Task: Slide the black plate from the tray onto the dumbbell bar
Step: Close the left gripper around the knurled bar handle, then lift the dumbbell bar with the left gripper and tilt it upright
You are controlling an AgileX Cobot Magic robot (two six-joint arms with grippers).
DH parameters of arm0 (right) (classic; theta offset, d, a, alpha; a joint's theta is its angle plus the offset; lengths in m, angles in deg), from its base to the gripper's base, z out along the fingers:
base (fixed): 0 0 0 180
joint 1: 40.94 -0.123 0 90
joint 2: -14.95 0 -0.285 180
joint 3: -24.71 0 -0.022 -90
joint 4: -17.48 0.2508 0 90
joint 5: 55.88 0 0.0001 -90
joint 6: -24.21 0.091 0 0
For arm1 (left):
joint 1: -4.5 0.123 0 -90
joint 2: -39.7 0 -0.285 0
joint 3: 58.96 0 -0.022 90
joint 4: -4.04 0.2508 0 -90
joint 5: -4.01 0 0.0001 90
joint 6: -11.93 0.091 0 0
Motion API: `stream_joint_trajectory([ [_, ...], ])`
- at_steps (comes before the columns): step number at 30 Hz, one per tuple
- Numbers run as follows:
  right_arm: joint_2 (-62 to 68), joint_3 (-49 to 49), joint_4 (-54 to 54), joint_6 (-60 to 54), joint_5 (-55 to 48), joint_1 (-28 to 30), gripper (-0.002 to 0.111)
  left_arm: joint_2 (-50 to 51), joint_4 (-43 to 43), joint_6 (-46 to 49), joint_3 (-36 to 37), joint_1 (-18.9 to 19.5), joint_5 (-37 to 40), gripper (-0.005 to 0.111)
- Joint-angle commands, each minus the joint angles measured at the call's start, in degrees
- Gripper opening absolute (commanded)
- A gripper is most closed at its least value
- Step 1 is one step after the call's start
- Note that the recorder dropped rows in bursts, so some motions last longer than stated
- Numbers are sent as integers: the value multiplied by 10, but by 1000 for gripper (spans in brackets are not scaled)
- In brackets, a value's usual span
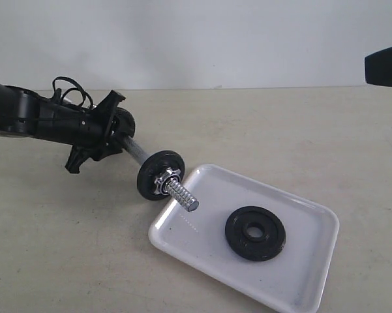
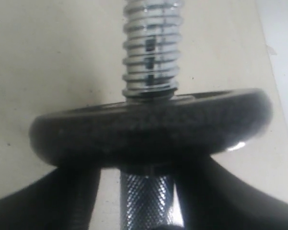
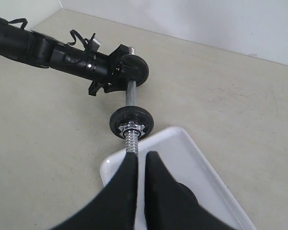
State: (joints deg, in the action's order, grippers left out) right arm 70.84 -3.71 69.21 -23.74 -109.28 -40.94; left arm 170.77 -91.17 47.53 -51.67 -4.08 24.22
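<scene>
The left gripper (image 1: pixel 107 134) reaches in from the left edge of the desk (image 1: pixel 280 130), its jaws closing around the knurled grip of the dumbbell bar (image 1: pixel 135 151). The bar slants from the gripper toward the near right corner of the desk. A small black disc (image 1: pixel 149 176) sits on it, with a silver star-shaped collar nut (image 1: pixel 164 178) against the disc's outer face. Past the nut, the bare threaded end (image 1: pixel 182 194) hangs over the tray's corner nearest the left arm. The right wrist view shows a second black disc (image 3: pixel 136 69) at the bar's other end, just beside the left gripper. The white tray (image 1: pixel 202 241) lies near the front edge of the desk, right of the middle. The black plate (image 1: pixel 272 236) lies flat inside it, roughly central and well apart from the bar's tip. The right gripper (image 3: pixel 141 160) hovers high at the right, well away from the threaded end. Its black fingers (image 3: pixel 124 191) are drawn almost together with only a thin slit between them, and they hold nothing.
</scene>
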Motion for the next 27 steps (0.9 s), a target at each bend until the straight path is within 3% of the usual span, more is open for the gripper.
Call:
stream_joint_trajectory([
  [1, 0, -1, 6, -6, 4, 0, 3, 2, -18, 5, -1, -1, 11, 24],
  [5, 0, -1, 6, -6, 4, 0, 3, 2, -36, 9, -1, -1, 23, 15],
  [12, 0, -1, 6, -6, 4, 0, 3, 5, -16, 75, -1, -1, 43, 14],
  [15, 0, -1, 6, -6, 4, 0, 3, 5, 28, 81, -1, -1, 48, 4],
  [21, 0, -1, 6, -6, 4, 0, 3, 5, 157, 82, -1, 1, 53, 4],
  [27, 0, -1, 6, -6, 4, 0, 3, 4, 312, 55, -1, 27, 58, 4],
])
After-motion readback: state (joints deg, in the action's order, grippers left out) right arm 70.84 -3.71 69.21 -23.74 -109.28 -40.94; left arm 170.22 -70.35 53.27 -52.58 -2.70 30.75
